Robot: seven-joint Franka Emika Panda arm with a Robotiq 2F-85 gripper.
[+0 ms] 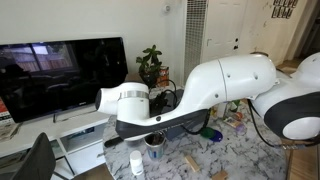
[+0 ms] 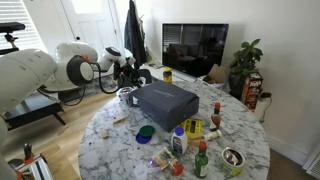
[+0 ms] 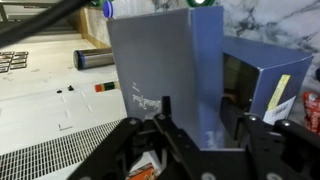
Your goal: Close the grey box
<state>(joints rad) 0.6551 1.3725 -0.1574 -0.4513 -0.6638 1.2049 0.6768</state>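
The grey box (image 2: 165, 98) stands in the middle of the round marble table (image 2: 120, 140); its flat lid looks down on top. In the wrist view the slate-blue lid face (image 3: 165, 60) with a faint emblem fills the centre, with a dark gap and the box body (image 3: 260, 75) to its right. My gripper (image 3: 197, 105) is open, its two black fingers spread on either side of the lid's near edge. In an exterior view the gripper (image 2: 128, 75) is at the table's far left edge, next to the box. The arm hides the box in an exterior view (image 1: 200, 95).
Several bottles (image 2: 190, 140), a blue dish (image 2: 146, 131), a red bottle (image 2: 216, 108), a yellow package (image 2: 167, 75) and a metal bowl (image 2: 232, 157) surround the box. A metal cup (image 1: 155, 142) and a white bottle (image 1: 137, 162) stand below the arm. A TV (image 2: 195, 45) is behind.
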